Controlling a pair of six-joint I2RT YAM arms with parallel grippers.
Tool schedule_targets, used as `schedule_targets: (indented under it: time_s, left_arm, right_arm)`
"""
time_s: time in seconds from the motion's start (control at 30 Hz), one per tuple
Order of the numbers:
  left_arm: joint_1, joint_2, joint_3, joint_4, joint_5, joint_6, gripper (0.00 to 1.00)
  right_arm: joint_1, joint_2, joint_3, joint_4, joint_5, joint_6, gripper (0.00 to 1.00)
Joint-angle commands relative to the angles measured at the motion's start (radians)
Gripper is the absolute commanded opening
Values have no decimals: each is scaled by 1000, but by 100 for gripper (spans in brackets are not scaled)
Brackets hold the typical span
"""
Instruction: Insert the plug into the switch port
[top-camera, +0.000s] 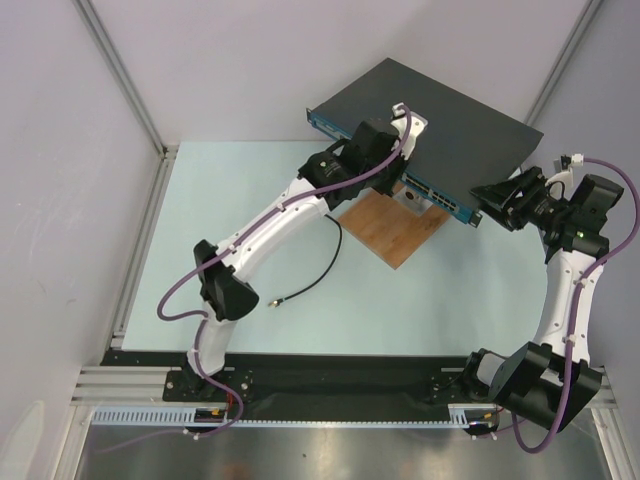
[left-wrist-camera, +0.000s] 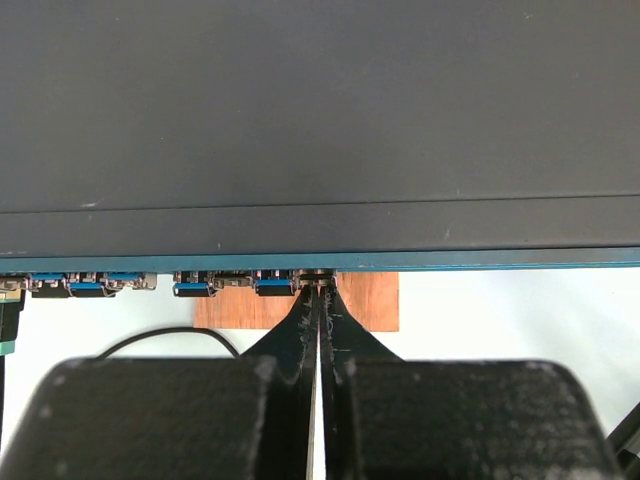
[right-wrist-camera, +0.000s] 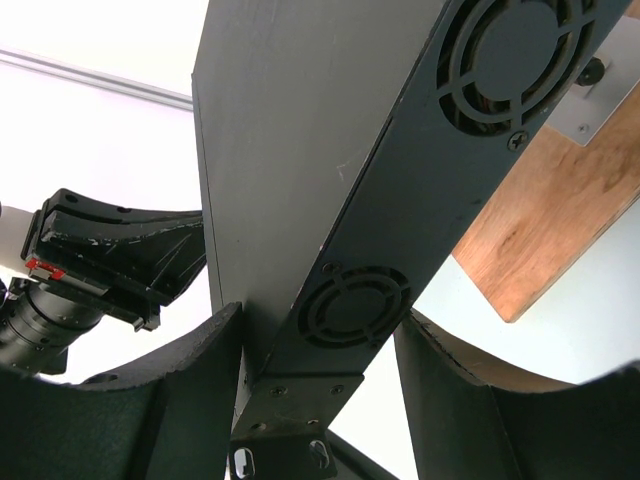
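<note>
Now, left hand (left-wrist-camera: 318, 293) closed at switch (left-wrist-camera: 300, 120) front, right hand (right-wrist-camera: 318, 325) clasping it.

Plain grey-white walls (top-camera: 50, 200) framed by aluminium posts (top-camera: 121, 75) enclose a pale green table (top-camera: 220, 190) under even light.

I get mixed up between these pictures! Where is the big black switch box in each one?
Top external: the switch lies at the top middle, turned at an angle.
Left wrist: it fills the upper half, with its blue port row along its lower edge.
Right wrist: it runs up the middle, with fan grilles on its side.
Shared landmark: the brown wooden board by the switch shows in all three.
</note>
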Motion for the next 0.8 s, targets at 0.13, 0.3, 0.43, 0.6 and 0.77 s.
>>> schedule_targets:
  time_s: [0.13, 0.3, 0.43, 0.6, 0.77]
  left_arm:
    - [5, 71, 91, 393, -13, 2, 0]
    - [6, 51, 79, 382, 3, 5, 0]
    - [5, -36, -28, 362, 42, 40, 1]
    - [6, -205, -207, 312, 87, 83, 5]
    - [5, -335, -343, 259, 157, 103, 4]
  right_arm:
    - [17, 21, 21, 37, -3, -94, 0]
    - [15, 27, 28, 34, 2, -106, 0]
    - [9, 41, 50, 34, 5, -106, 0]
    - [-14, 55, 74, 42, 5, -100, 0]
    - [-24, 71, 83, 55, 5, -101, 0]
